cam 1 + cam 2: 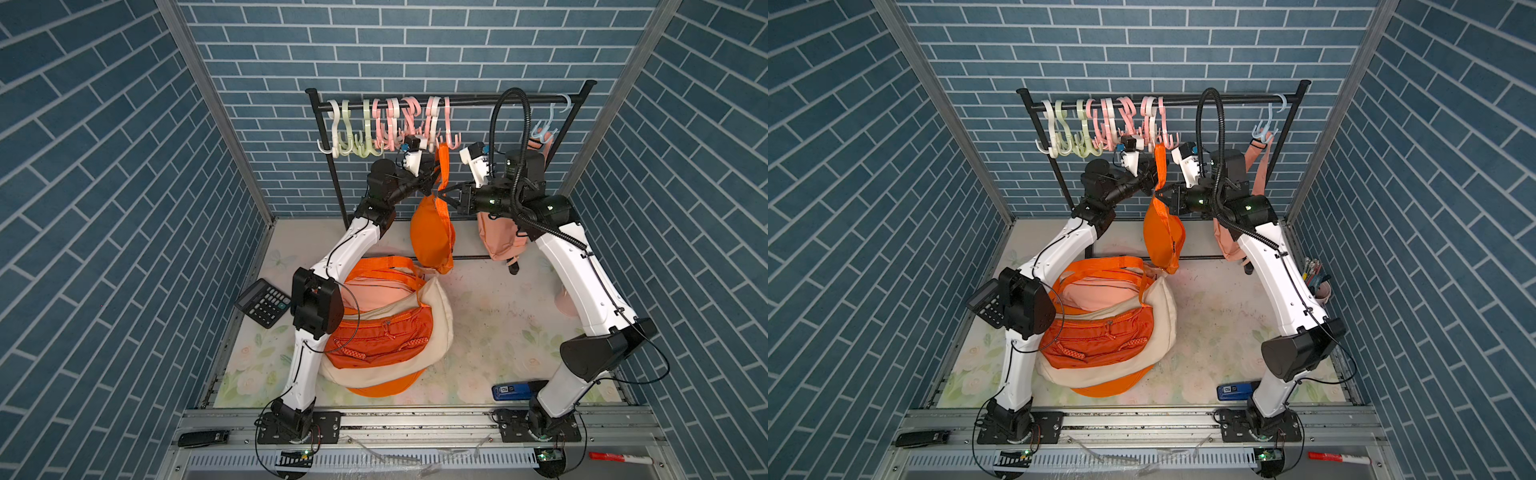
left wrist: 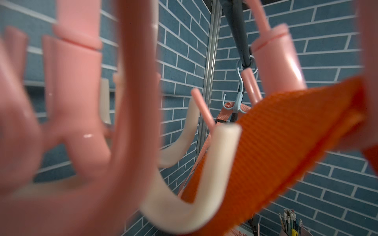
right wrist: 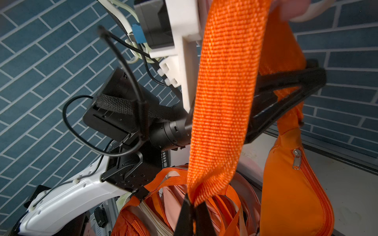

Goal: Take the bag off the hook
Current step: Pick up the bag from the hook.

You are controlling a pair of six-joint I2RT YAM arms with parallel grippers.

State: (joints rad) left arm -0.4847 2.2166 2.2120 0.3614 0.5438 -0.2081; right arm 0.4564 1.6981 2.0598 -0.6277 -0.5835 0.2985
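Bag: orange fabric crescent bag (image 1: 430,237) hangs clear above the tabletop (image 1: 498,316). Its orange woven strap (image 1: 444,166) is looped over a hook on the black metal rail (image 1: 469,99).
Hook: a cream plastic prong (image 2: 226,143) crosses the loop. Cannot tell which prong bears it among the crowded pink ones.
Right tool (image 3: 193,206): pinched shut on the strap's near run.
Left tool (image 1: 434,182): closing, seemingly on the far run.
Risk 1: pulling outward before lifting would snag the webbing on the upturned tip, and the hook would swing or slide along the rail.
Risk 2: tools pulling apart would tighten the loop, and the thin webbing could slip.
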